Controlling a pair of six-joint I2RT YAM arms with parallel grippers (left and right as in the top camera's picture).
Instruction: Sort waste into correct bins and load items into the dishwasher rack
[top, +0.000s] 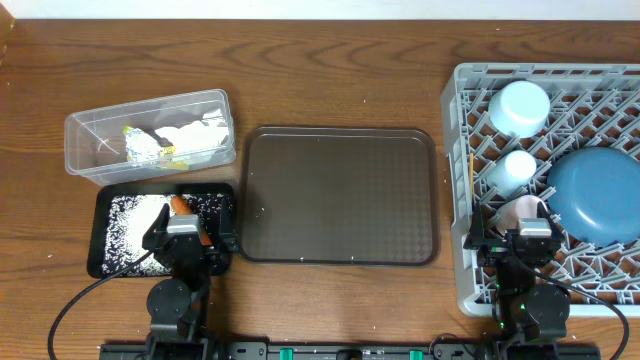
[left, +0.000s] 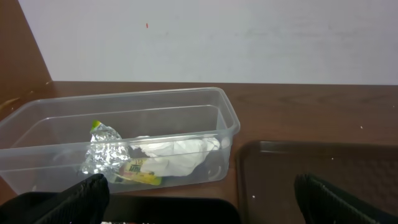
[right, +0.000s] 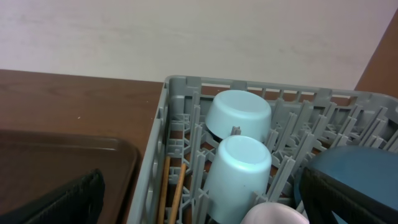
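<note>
clear tub (top: 82, 150), table's left: crumpled white tissue (top: 195, 135), silver foil ball (left: 106, 155), yellow-green wrapper (left: 140, 173) inside | black tray (top: 97, 235), near-left edge, just before tub: white rice (top: 125, 225) scattered, orange carrot (top: 180, 204) at far side | grey rack (top: 460, 200), table's right: pale bowl (top: 520, 105) and light blue cup (top: 512, 170) upside down, pink cup (top: 520, 212), blue plate (top: 598, 195) leaning, chopsticks (top: 471, 175) along left wall

The left arm (top: 170, 298) and right arm (top: 535, 305) sit folded low, well apart. The left pincer (top: 190, 240) and right pincer (top: 520, 238) face forward, jaws spread wide, gripping nothing.
</note>
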